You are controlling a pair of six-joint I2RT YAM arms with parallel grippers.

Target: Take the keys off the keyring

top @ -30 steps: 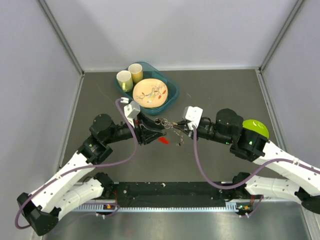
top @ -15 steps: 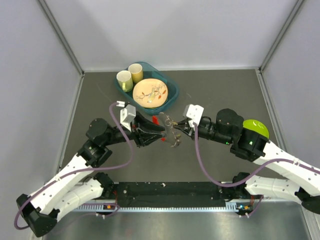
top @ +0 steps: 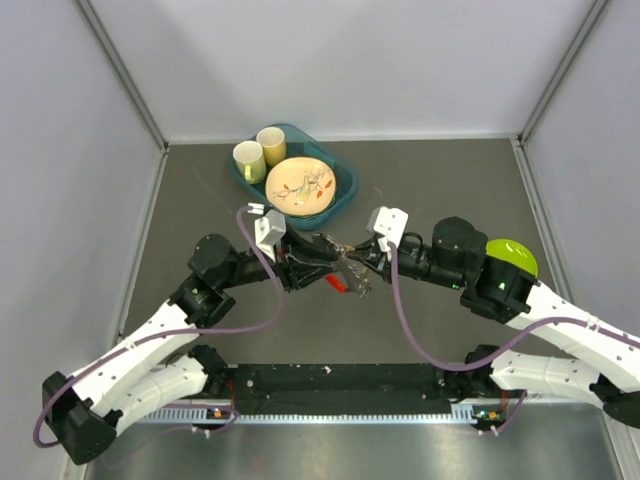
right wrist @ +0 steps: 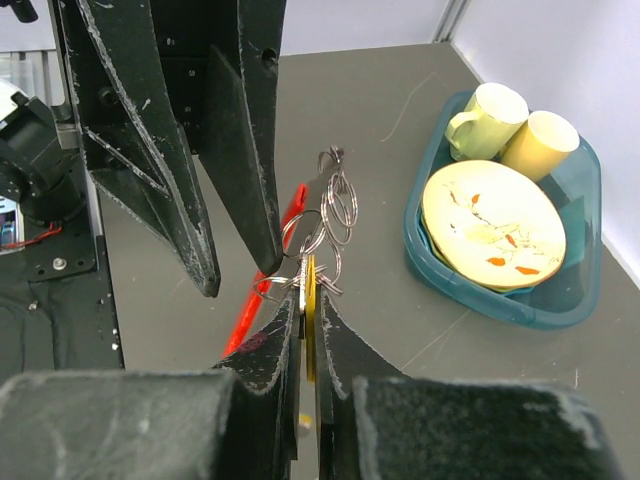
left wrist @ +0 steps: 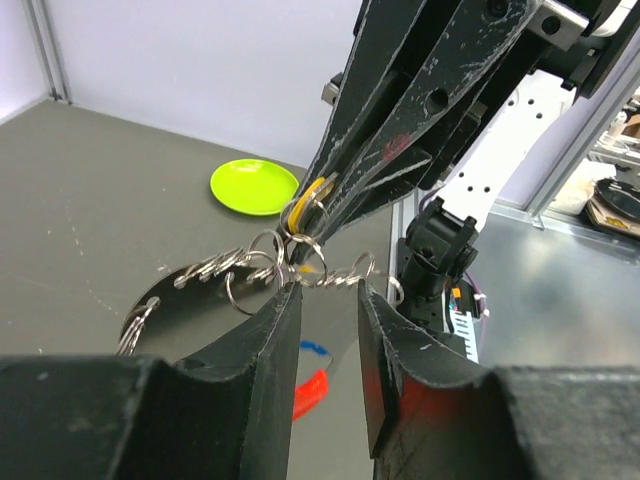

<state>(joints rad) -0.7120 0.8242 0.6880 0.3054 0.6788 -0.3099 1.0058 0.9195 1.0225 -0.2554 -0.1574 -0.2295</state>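
Observation:
The keys hang as a bunch of small metal rings (right wrist: pixel 335 205) over the middle of the table. My right gripper (right wrist: pixel 309 300) is shut on a yellow-headed key (right wrist: pixel 311 335) of that bunch (top: pixel 347 268). The keyring's red clip (top: pixel 337 284) dangles beneath, and shows in the left wrist view as a red clip (left wrist: pixel 310 393) beside a blue key head (left wrist: pixel 313 349). My left gripper (left wrist: pixel 328 300) faces the right one, its jaws apart with a clear gap. The chain of rings (left wrist: pixel 250 270) lies across its fingertips (left wrist: pixel 285 300). From above, the left gripper (top: pixel 322 260) nearly touches the right gripper (top: pixel 352 256).
A teal tray (top: pixel 346 186) at the back holds two cups (top: pixel 249 160) and a patterned plate (top: pixel 299 186). A lime-green plate (top: pixel 511 256) lies on the right, beside my right arm. Grey walls close the table on three sides.
The left gripper pulled back to the left, then came forward again to the bunch, its jaws a little narrower. The red clip swung up and has dropped back below. The right gripper held still.

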